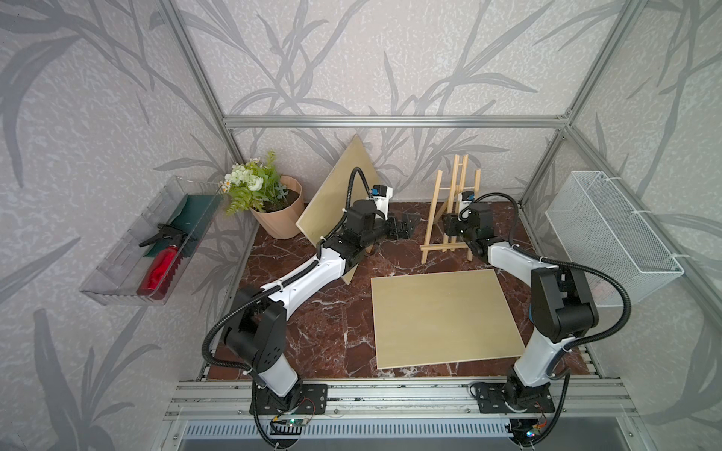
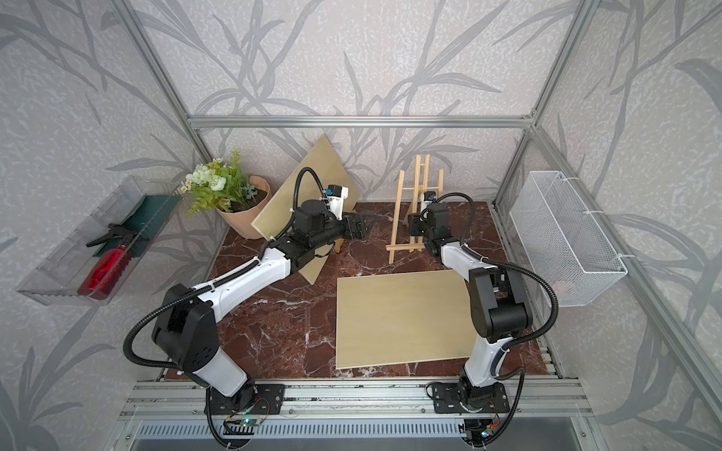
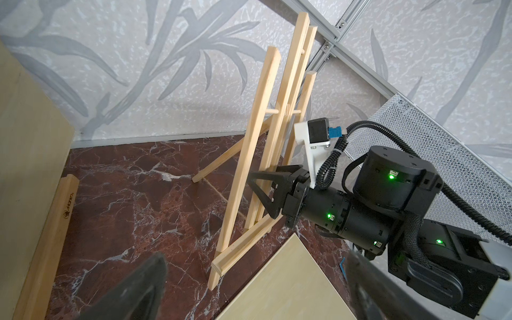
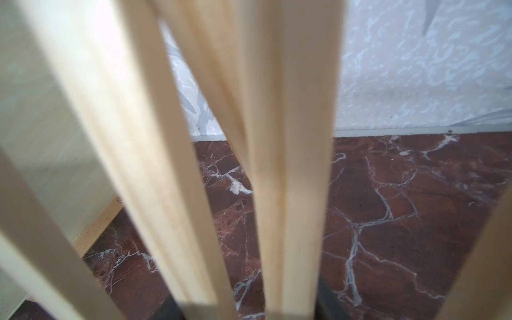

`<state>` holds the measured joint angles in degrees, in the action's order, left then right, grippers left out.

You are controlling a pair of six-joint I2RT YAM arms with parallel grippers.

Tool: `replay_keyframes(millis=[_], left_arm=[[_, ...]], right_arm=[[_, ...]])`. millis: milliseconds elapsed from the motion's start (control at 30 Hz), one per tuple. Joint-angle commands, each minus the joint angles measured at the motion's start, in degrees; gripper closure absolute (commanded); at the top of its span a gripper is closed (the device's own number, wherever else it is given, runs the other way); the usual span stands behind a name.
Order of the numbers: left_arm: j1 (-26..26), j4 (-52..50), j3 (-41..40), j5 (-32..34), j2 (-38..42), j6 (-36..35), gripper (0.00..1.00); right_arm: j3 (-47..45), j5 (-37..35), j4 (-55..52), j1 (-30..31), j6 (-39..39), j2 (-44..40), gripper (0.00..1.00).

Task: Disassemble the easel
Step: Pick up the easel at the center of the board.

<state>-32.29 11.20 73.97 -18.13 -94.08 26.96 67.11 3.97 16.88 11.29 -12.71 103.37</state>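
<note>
The wooden easel [image 1: 449, 211] [image 2: 414, 211] stands upright at the back right of the marble table, in both top views. My right gripper [image 1: 450, 230] [image 3: 271, 180] reaches into its front low down. In the right wrist view the two middle slats of the easel [image 4: 291, 166] run between the dark fingers [image 4: 331, 304], which press on their outer edges. My left gripper [image 1: 406, 228] [image 3: 253, 299] hovers to the easel's left, open and holding nothing. The left wrist view shows the easel [image 3: 249, 155] from the side.
A pale board [image 1: 441, 316] lies flat in front of the easel. Another board [image 1: 336, 195] leans on the back wall behind the left arm, with a wooden bar [image 3: 55, 235] at its foot. Flower pot [image 1: 273, 211] back left, wire basket [image 1: 609, 230] right, clear bin [image 1: 144, 242] left.
</note>
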Motion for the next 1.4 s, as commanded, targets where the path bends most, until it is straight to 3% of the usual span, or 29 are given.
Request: replay_keyframes(millis=[0,367,900,1100,1367], left_arm=[[-0.13,1.37,0.72,-0.50,-0.60,-0.86,0.01],[-0.12,1.54,0.64,0.22,-0.81,-1.19,0.01],[0.38,2.18,-1.89,-0.60,3.46,-1.60,0.01],[0.35,1.69,-1.43,-0.60,2.72,-0.99,0.07],[-0.01,-1.34,3.56,-3.76,-3.93,0.10,0.18]], right_arm=[[0.39,0.90,2.34,-0.04,0.35,-0.14,0.52],[-0.79,0.36,2.93,0.21,2.36,-5.21,0.60],[-14.31,4.46,4.01,2.33,-3.85,-28.61,0.62],[-23.25,8.80,4.12,2.39,-6.72,-38.87,0.61],[-32.52,14.62,8.27,2.42,-11.63,-47.19,0.60]])
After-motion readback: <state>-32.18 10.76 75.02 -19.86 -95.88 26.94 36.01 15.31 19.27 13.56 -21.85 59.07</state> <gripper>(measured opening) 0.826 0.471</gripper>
